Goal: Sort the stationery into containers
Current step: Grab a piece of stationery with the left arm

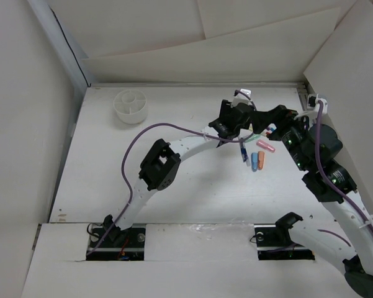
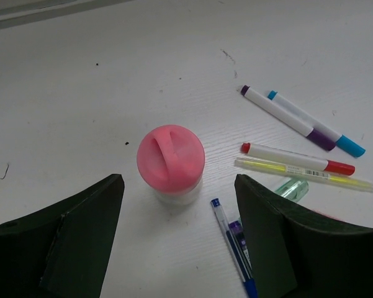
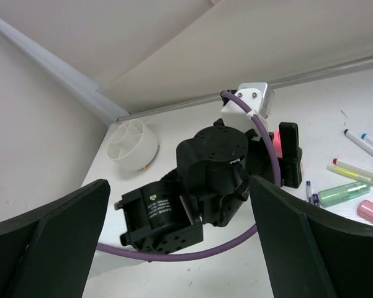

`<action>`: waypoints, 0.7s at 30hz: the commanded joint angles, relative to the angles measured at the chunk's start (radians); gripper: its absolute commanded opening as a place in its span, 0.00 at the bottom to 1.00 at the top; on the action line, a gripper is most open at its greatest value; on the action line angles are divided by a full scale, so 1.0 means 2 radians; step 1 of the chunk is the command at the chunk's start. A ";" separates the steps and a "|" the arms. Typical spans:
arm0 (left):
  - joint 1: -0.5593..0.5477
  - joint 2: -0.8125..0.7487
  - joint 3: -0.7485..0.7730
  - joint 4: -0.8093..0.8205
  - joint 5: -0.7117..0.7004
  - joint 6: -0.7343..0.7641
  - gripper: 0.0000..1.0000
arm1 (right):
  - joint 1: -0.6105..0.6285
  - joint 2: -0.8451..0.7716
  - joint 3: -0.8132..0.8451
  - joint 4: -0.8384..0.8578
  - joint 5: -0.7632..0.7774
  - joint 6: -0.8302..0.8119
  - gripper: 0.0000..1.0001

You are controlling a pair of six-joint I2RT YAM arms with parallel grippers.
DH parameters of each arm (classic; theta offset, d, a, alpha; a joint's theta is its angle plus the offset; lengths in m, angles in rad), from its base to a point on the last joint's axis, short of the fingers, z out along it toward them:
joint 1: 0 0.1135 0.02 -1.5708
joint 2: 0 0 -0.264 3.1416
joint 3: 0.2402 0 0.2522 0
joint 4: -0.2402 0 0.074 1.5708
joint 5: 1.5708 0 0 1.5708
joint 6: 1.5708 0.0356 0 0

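Stationery [image 2: 279, 154] loose on the table [image 2: 112, 74], gathered at and just right of the left gripper [image 2: 179, 186]. Pink-capped tube [image 2: 170, 162] upright between the two fingers [image 2: 80, 242], long axis straight up toward the wrist camera, cap ridge slanted across the top. Jaws spread wide, a clear gap to the tube on each side, nothing held. Past the right finger, purple-capped marker [image 2: 279, 117] and blue-capped marker [image 2: 316, 124] side by side, long axes slanting from far-left to near-right, caps at the right-hand ends. Closer in, red-capped pen [image 2: 298, 158] and yellow pen [image 2: 304, 173] almost parallel, lying nearly crosswise to the gripper. Green piece [image 2: 292, 188] partly hidden behind the right finger. Blue pen [image 2: 233, 248] just inside that finger, long axis running away from the camera, tip at the far end. From the top camera, tube hidden under the left arm [image 1: 174, 149]; pink piece and, shown only there, orange piece [image 1: 260, 158] and blue piece [image 1: 254, 161] on the base side of the gripper, the last two side by side. White cup [image 1: 130, 115] well apart, off to the gripper's left. From the right wrist, right gripper [image 3: 180, 186] opened fully, empty, facing the left arm's wrist, with the cup's inner dividers plain to see.
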 commanded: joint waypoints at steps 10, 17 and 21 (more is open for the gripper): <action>0.006 0.010 0.039 0.007 -0.025 0.026 0.63 | -0.004 -0.001 0.003 0.026 -0.007 -0.012 1.00; 0.006 0.020 0.051 0.002 -0.025 0.026 0.63 | -0.004 -0.001 0.003 0.026 -0.016 -0.012 1.00; 0.011 0.024 0.051 0.002 -0.025 0.026 0.63 | -0.004 -0.001 0.003 0.021 -0.021 -0.012 1.00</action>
